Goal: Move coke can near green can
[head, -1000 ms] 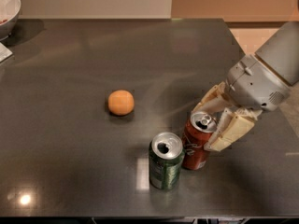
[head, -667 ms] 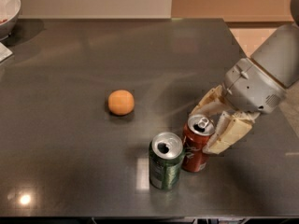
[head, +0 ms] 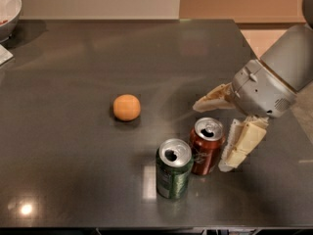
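Note:
The coke can (head: 205, 148) stands upright on the dark table (head: 73, 146), its left side right next to the green can (head: 173, 170), which stands upright near the front edge. My gripper (head: 211, 137) comes in from the right and is open. One pale finger (head: 212, 98) reaches out just behind the coke can. The other finger (head: 242, 145) hangs close to the can's right side. Neither finger clearly presses on the can.
An orange (head: 126, 106) lies left of the cans at mid-table. A white bowl (head: 7, 6) stands at the far left corner, with a pale sheet (head: 4, 55) below it. The table's right edge runs under my arm (head: 279, 77).
My gripper's fingers have spread apart and let go of the coke can, and the gripper has stayed in place. The coke can stays beside the green can.

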